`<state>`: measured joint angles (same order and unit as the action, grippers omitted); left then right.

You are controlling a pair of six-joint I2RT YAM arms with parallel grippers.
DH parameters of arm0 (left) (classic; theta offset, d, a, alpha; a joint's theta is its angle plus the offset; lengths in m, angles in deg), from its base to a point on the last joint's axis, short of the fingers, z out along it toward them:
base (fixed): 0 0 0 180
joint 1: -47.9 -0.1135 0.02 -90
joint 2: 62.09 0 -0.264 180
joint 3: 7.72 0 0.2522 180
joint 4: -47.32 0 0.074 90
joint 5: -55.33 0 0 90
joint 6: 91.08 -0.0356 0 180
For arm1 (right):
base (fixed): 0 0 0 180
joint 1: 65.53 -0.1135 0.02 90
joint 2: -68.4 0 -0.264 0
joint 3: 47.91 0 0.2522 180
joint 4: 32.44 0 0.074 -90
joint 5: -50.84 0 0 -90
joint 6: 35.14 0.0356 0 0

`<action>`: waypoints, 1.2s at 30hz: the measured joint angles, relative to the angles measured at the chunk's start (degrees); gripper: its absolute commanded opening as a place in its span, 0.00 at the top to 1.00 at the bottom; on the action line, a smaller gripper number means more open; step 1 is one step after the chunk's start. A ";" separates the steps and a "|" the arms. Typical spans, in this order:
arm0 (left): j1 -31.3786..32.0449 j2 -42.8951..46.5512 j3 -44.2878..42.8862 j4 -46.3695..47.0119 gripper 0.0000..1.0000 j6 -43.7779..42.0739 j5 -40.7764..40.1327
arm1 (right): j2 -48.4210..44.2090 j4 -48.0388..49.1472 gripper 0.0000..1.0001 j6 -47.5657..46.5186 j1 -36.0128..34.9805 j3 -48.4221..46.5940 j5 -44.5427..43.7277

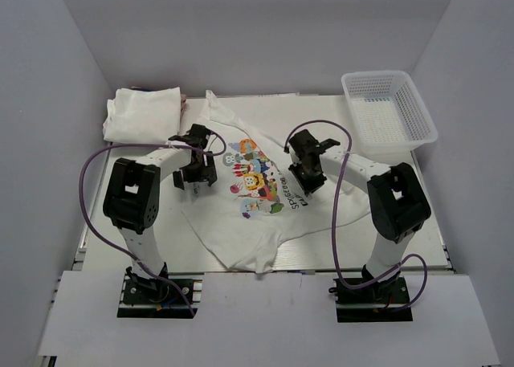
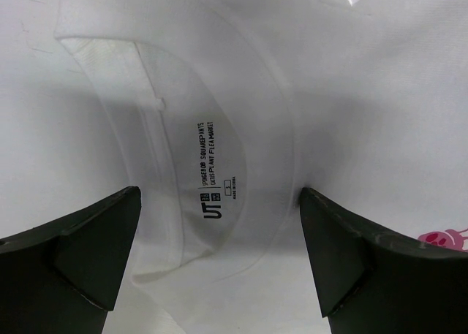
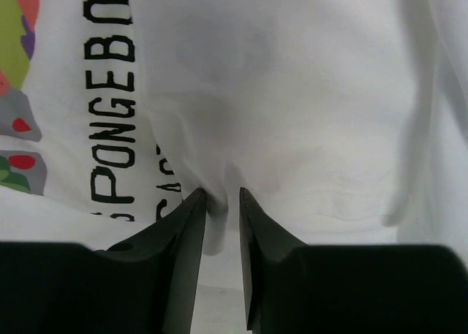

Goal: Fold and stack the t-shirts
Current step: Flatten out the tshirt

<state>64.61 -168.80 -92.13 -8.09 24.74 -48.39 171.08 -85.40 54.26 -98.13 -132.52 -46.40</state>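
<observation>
One printed shirt (image 1: 233,230) — right gripper (image 3: 221,194) pinched its cloth at 3 o'clock, left gripper (image 2: 219,195) hung spread over the collar (image 2: 110,63).

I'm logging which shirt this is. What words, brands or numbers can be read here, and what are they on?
"UT": neck label printed inside the t-shirt collar.
"SPONGEBOB SQUAREPANTS": same label, first letter faint.
"FLEA MARKET": label's second line; words before it blurred.
"PONGEBO": dark chest lettering, cut off at both ends.
Second chest line and the label's small print: unreadable.
</observation>
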 measured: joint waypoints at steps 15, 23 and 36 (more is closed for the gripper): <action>-0.26 2.78 2.64 1.53 0.00 -2.97 -2.01 | 1.31 0.59 1.00 4.33 4.02 -15.72 -7.32; -0.48 3.10 -1.75 2.43 0.00 -5.09 -2.38 | 20.17 17.22 0.51 -1.42 14.95 -49.90 -28.65; -0.66 3.10 -3.96 3.91 0.00 -6.19 -5.66 | 3.15 18.69 0.10 -1.95 15.28 -25.42 -11.39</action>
<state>63.96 -165.70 -96.09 -4.18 18.56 -54.05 174.22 -66.71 52.31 -82.85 -157.94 -57.79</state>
